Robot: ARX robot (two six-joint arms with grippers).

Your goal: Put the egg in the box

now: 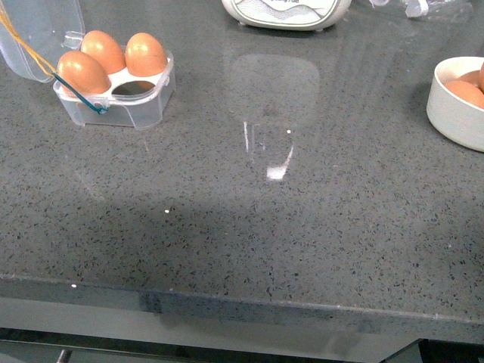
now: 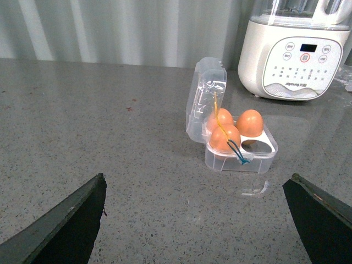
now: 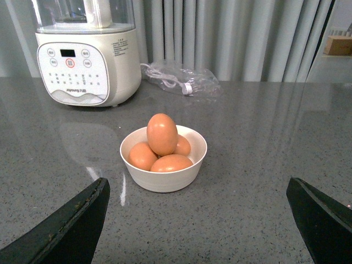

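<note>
The clear box (image 1: 144, 112) stands at the far left of the grey counter with its lid (image 1: 34, 34) open. Three brown eggs (image 1: 83, 72) fill three cells, and the front right cell (image 1: 134, 88) is empty. The left wrist view shows the box (image 2: 242, 162) ahead of my left gripper (image 2: 197, 181), which is open, empty and well short of it. Several brown eggs, one egg (image 3: 161, 133) on top, lie in a cream bowl (image 3: 165, 184) just ahead of my open, empty right gripper (image 3: 198, 190). Neither arm shows in the front view.
The bowl (image 1: 452, 113) sits at the counter's right edge in the front view. A white blender base (image 1: 287, 13) stands at the back centre. A clear plastic bag with a cable (image 3: 179, 77) lies behind the bowl. Curtains hang behind the counter.
</note>
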